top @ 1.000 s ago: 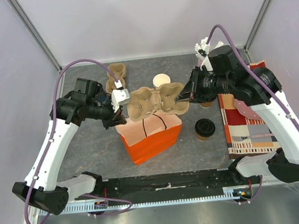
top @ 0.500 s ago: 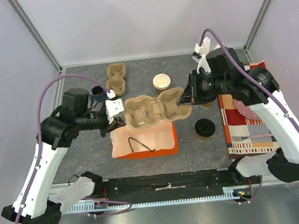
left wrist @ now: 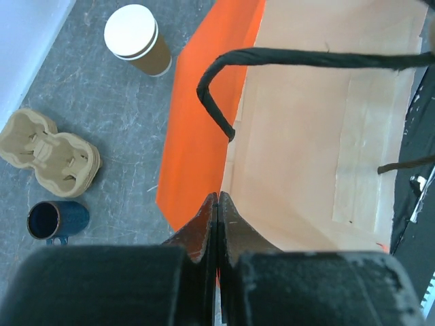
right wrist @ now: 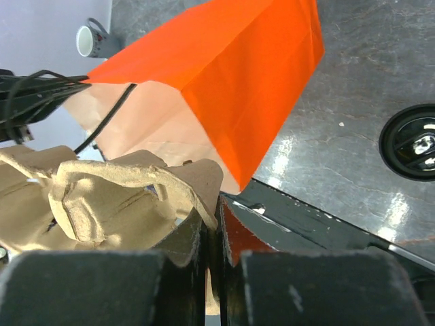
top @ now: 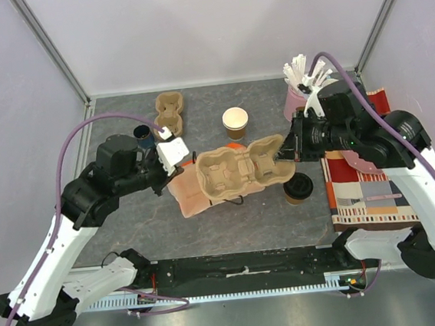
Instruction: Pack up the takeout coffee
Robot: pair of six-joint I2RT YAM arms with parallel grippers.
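Bag (left wrist: 204, 129) stood up a second ago; now it leans over near the table's middle, and the tray (top: 241, 172) has come lower across it. Left pincer (left wrist: 217, 204) is shut tight on the bag's rim. Right pincer (right wrist: 216, 210) is pinched narrow on the tray's edge. The white-lidded cup (top: 235, 120) stands toward the back edge. The black-lidded cup (top: 298, 187) stands just beside the tray's right end.

You have the paper bag (top: 187, 194) on the table (top: 130, 217), the cup carrier (top: 241, 172) over it.
Behind the bag stands the white-lidded cup (top: 235, 120); to its right the black-lidded cup (top: 298, 187), then the cloth (top: 363, 195); at back left the spare carriers (top: 170, 112) and the mug (top: 143, 135).
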